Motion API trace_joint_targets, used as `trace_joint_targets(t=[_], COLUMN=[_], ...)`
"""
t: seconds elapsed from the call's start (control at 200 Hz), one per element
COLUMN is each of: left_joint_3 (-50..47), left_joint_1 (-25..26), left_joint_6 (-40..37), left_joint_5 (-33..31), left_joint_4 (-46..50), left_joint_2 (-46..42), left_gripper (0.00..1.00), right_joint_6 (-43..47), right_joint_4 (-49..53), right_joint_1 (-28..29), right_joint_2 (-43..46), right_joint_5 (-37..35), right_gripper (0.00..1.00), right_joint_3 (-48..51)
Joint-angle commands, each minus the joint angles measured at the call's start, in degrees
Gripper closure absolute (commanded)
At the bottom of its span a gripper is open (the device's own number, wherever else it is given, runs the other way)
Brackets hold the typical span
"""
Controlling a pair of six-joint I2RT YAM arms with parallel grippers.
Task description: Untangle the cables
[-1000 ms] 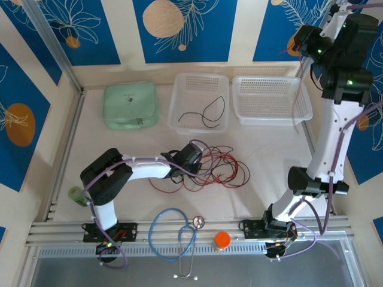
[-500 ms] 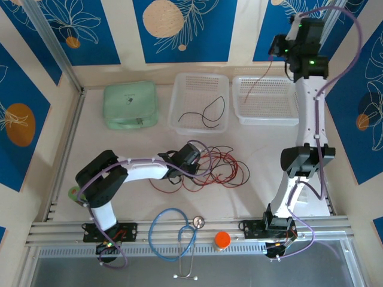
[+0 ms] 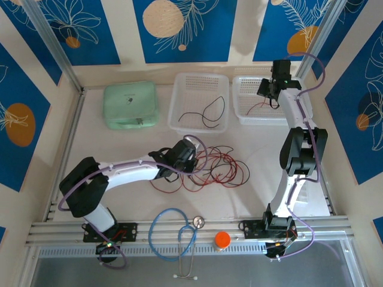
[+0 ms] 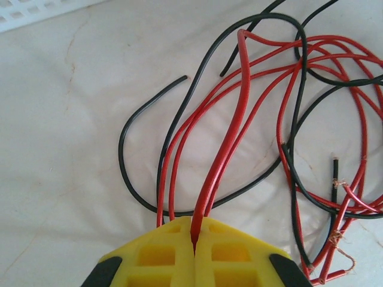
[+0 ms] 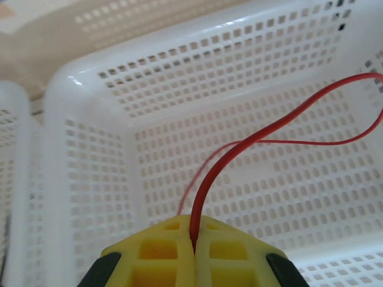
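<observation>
The left gripper [image 4: 193,234] is pinching tight on a red cable [image 4: 213,179] from the tangled cables [image 3: 221,168] lying on the table [image 3: 119,146]; the right gripper [image 5: 192,232] is squeezing a red wire [image 5: 196,197] over the basket [image 5: 90,149].

Red and black cables [image 4: 242,84], seemingly tangled, in loose loops.

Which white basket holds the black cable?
The basket beside the green case; a black cable lies in it. The other basket has a red cable, pinched by the right gripper.
</observation>
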State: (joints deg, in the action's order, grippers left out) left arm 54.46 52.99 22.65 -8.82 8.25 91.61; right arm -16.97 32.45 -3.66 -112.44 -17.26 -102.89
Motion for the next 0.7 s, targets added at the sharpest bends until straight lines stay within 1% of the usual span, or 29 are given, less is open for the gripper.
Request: trace_joint_targets(t=[0.0,0.055,0.1,0.15,0.215,0.285,0.335,0.375,0.43,0.495,0.585,0.695], left_joint_3=[1.34,1.61,1.7,1.71,1.78,2.09,2.31,2.53,2.95,3.6,4.98,7.28], left_joint_1=[-0.32,-0.33,-0.25,-0.13,-0.11,-0.08,0.01,0.07,0.11,0.16,0.18,0.31], left_joint_6=[-0.24,-0.24,-0.24,-0.26,-0.29,-0.42,-0.52,-0.59,-0.76,-0.94,-1.24,-2.03], left_joint_5=[1.73,2.09,2.36,2.57,2.83,3.0,3.1,3.24,3.75,4.53,6.14,8.12], left_joint_4=[1.37,1.41,1.38,1.3,1.37,1.74,1.97,2.12,2.37,2.67,3.37,5.09], left_joint_2=[-1.84,-2.26,-2.72,-3.27,-4.1,-4.93,-5.38,-5.8,-6.39,-7.16,-8.24,-9.38], left_gripper=[1.0,1.0,1.0,1.0,1.0,1.0,1.0,1.0,1.0,1.0,1.0,1.0], right_joint_6=[-1.89,-1.89,-1.84,-1.85,-2.09,-2.01,-1.99,-1.87,-1.73,-1.44,-1.14,-1.41], right_joint_4=[1.95,4.11,5.45,6.72,7.6,7.81,7.59,7.47,7.2,6.81,5.69,4.72], right_joint_1=[-0.73,-0.73,-0.74,-0.73,-0.73,-0.73,-0.67,-0.57,-0.3,0.09,0.81,1.75], right_joint_2=[-4.73,-7.21,-8.84,-10.16,-10.94,-10.51,-9.52,-8.4,-6.35,-3.31,1.56,7.95], right_joint_5=[-0.29,-0.15,-0.22,0.34,1.01,2.29,3.15,3.81,4.36,4.82,5.03,5.22], right_gripper=[1.0,1.0,0.94,0.84,0.62,0.43,0.32,0.26,0.21,0.18,0.16,0.16], right_joint_3=[-3.11,-5.04,-6.28,-7.39,-7.9,-7.64,-7.16,-6.65,-5.76,-4.06,-0.53,4.84])
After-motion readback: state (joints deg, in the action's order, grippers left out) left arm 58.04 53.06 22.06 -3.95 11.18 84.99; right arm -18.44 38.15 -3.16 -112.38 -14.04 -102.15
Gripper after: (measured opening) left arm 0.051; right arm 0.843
